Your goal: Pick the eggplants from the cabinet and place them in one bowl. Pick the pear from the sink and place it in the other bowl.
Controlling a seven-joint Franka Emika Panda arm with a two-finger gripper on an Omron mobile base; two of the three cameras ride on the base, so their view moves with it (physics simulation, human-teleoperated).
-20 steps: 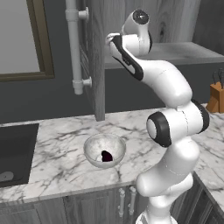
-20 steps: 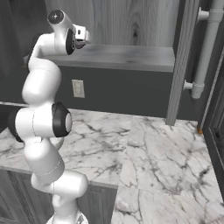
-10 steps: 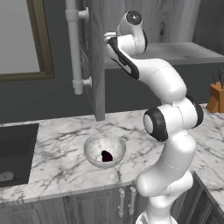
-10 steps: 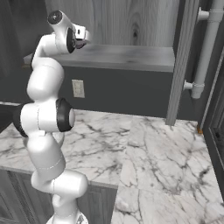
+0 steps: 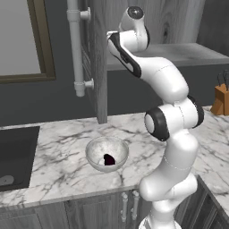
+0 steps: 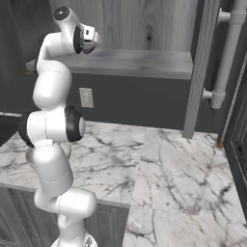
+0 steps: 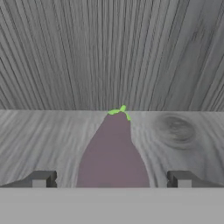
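Raised high into the grey cabinet (image 6: 144, 29), arm reaching over the shelf (image 6: 140, 62) toward its back wall. Down on the marble counter (image 5: 58, 156), near its front edge, the pale bowl (image 5: 107, 154), with one eggplant (image 5: 108, 159) already inside. On the shelf, lying flat, stem end with green cap toward the back wall, a second eggplant (image 7: 113, 153), blunt purple body pointing at the gripper (image 7: 111, 179).

Gripper spread wide, nothing held, one fingertip (image 7: 41, 178) off each flank of the fruit, neither touching.

Probably light and firm, with smooth waxy skin: likely slippery, and tapered, so prone to squirt forward out of a pinch taken near the narrow stem end. Best taken across the widest part of the body, right between the tips as lined up now, after a short advance. Moderate squeeze enough; skin bruises rather than breaks. Round on the shelf, so liable to roll if nudged by one finger first.
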